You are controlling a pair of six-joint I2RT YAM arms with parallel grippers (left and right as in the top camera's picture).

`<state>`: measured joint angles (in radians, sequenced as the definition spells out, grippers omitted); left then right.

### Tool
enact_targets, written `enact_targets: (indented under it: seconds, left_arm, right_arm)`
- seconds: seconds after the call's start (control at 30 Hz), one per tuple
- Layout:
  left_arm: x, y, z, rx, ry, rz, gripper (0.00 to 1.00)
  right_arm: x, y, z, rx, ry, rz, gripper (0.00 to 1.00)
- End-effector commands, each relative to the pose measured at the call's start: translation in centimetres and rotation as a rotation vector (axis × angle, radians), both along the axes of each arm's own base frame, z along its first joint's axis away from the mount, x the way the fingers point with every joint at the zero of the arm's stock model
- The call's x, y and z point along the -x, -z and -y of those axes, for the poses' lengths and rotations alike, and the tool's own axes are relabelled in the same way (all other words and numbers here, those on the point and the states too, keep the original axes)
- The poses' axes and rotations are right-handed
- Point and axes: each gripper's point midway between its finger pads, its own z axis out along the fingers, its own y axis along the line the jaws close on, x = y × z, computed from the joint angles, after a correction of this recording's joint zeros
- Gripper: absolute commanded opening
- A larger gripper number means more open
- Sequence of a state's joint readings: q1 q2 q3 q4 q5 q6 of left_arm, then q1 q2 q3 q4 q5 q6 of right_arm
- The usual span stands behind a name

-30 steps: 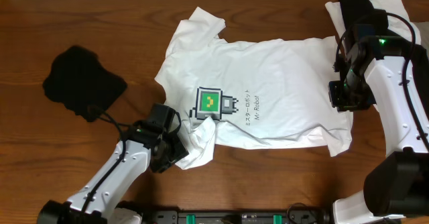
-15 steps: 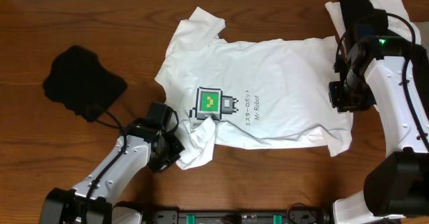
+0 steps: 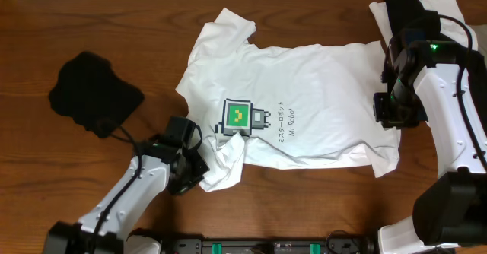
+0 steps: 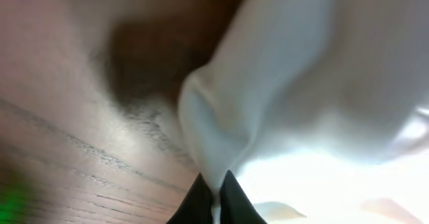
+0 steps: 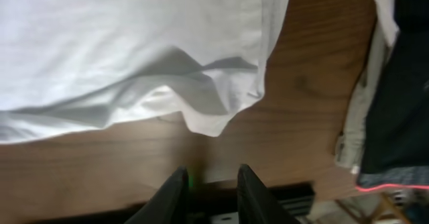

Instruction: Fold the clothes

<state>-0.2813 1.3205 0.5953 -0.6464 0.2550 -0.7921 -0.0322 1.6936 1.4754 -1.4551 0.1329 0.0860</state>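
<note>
The clothes in hand are a white T-shirt [image 3: 319,94] with a green pixel-robot print [image 3: 237,117], spread flat mid-table. My left gripper [image 3: 198,175] sits at its lower-left corner, shut on a bunched fold of white cloth. In the left wrist view the two dark fingertips [image 4: 216,196] pinch that fold of the T-shirt [image 4: 295,90] just above the wood. My right gripper [image 3: 391,114] hovers over the shirt's right edge. In the right wrist view it [image 5: 210,184] is open with only table between its fingers, and the shirt's hem corner [image 5: 208,120] lies just ahead.
A black garment [image 3: 93,94] lies crumpled at the left. A pile of black and white clothes [image 3: 415,9] sits at the back right, its dark cloth [image 5: 409,83] also seen from the right wrist. A dark rail [image 3: 274,246] runs along the table's front edge.
My left gripper has closed on the shirt's lower-left fold. The right arm has barely moved.
</note>
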Motion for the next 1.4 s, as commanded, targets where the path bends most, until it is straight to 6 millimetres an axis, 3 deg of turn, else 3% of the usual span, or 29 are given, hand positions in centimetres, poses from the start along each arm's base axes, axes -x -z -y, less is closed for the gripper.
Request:
enact_targets:
  seconds: [0.0, 0.07, 0.17, 0.23, 0.37, 0.5, 0.67, 0.83, 1.17, 1.37]
  left_arm:
    - [-3.0, -2.9, -0.4, -0.029, 0.045, 0.158, 0.06]
    - [-3.4, -3.7, -0.9, -0.040, 0.030, 0.198, 0.06]
    - [-3.6, -4.3, -1.6, -0.048, 0.004, 0.222, 0.06]
    - [-3.5, -4.3, -2.0, -0.052, -0.012, 0.216, 0.06]
    - [-3.5, -4.2, -3.0, -0.072, -0.028, 0.209, 0.06]
    - [-4.1, -4.3, -4.0, -0.104, -0.058, 0.229, 0.06]
    - [-4.5, -4.4, -4.4, -0.107, -0.076, 0.242, 0.06]
    - [-4.7, -4.4, -4.5, -0.110, -0.080, 0.248, 0.06]
    - [-4.6, -4.4, -4.5, -0.118, -0.036, 0.253, 0.06]
    - [-4.6, -4.4, -4.5, -0.118, -0.036, 0.255, 0.06]
  right_arm:
    - [-0.2, 0.3, 0.3, -0.022, 0.103, 0.026, 0.29]
    - [-0.5, 0.7, 0.6, -0.024, 0.120, 0.042, 0.38]
    - [-0.4, 2.1, 1.3, -0.027, 0.157, 0.043, 0.42]
    - [0.4, 3.3, 1.6, -0.039, 0.206, 0.022, 0.42]
    - [2.2, 6.0, 0.0, -0.169, 0.272, -0.033, 0.38]
    - [4.6, 8.5, -0.5, -0.169, 0.326, -0.100, 0.36]
    - [6.7, 10.1, -0.8, -0.153, 0.402, -0.156, 0.33]
    - [6.9, 9.8, -0.6, -0.140, 0.470, -0.138, 0.32]
    - [6.9, 5.6, 2.0, -0.145, 0.681, 0.099, 0.33]
    - [8.8, 6.4, -0.2, -0.242, 0.754, 0.146, 0.31]
